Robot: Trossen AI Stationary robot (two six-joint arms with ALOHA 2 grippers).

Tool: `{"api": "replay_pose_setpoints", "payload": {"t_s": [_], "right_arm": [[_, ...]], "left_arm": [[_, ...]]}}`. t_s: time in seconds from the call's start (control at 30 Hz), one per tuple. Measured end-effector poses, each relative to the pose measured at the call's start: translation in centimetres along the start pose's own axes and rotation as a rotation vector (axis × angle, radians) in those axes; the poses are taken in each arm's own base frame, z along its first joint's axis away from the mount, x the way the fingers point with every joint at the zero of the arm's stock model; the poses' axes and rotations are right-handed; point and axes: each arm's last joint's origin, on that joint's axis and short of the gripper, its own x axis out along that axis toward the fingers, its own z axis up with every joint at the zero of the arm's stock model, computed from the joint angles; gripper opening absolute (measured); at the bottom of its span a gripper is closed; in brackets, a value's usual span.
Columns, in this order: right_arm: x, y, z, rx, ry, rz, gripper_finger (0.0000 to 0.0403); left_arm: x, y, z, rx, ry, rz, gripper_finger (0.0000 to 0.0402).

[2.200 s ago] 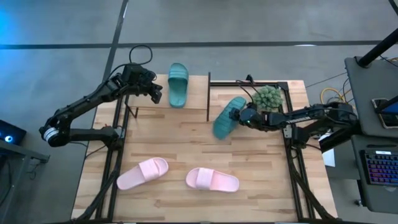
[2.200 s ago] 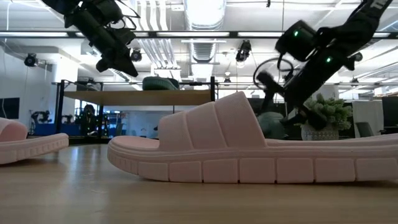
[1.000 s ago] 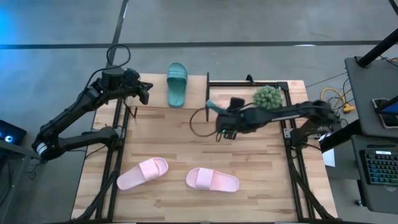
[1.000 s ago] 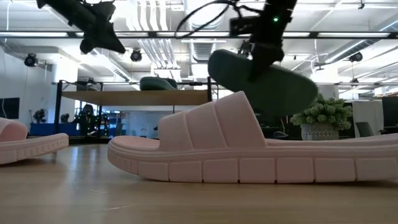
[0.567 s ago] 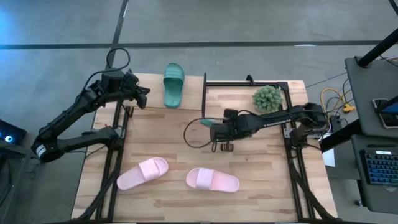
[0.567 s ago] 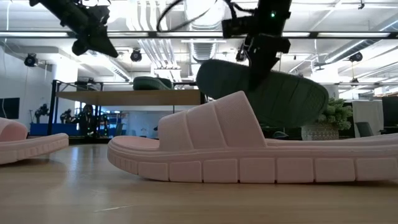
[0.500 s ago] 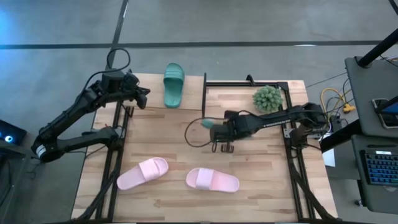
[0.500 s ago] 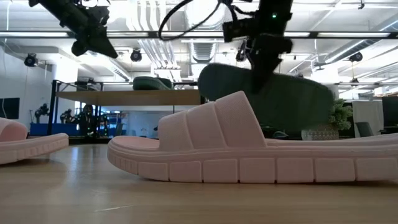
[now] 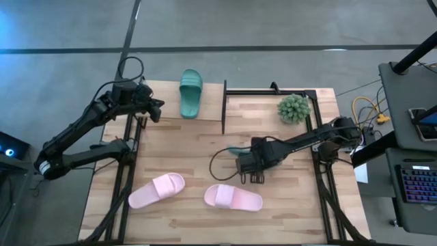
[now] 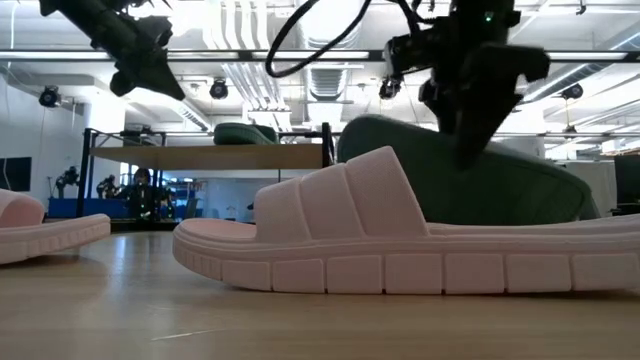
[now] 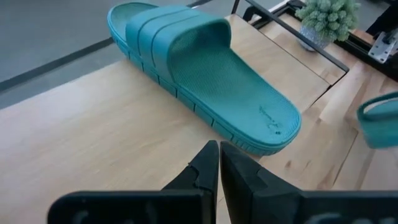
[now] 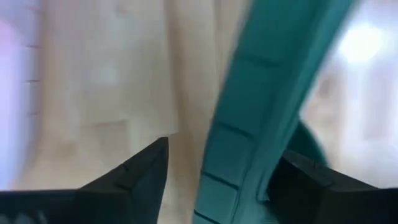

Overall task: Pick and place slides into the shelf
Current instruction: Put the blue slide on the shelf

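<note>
right end effector open, higher, nearer pink slides | teal slide between fingers

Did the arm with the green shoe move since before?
Yes. In the high view the right gripper with the teal slide has swung away from the fuzzy plant, toward the pink slide at the table's front.

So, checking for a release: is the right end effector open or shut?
Open. In the right wrist view the fingers stand wide apart, the teal slide loose between them, on edge.
</note>
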Motion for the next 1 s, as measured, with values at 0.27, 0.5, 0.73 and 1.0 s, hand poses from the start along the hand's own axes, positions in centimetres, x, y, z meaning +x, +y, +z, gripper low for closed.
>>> {"api": "replay_pose_setpoints", "payload": {"t_s": [0.27,0.5,0.73,1.0], "right_arm": [[-1.8,2.7,-0.7,0.104,0.015,0.153,0.0246],[-3.8,2.9,-1.5,0.343,0.052,0.193,0.0246],[-3.7,2.4,-3.5,0.594,0.131,-0.081,0.0246],[-1.3,3.3,-2.6,0.651,0.144,-0.16,0.0247]], "left_arm": [[-0.5,0.0,0.0,0.002,-0.019,-0.002,0.0002],[-0.5,0.0,0.0,0.003,-0.019,-0.003,0.0002],[-0.6,-0.1,0.0,0.007,-0.023,-0.006,0.0002],[-0.9,-0.1,-0.1,0.05,-0.035,-0.007,0.0002]]}}
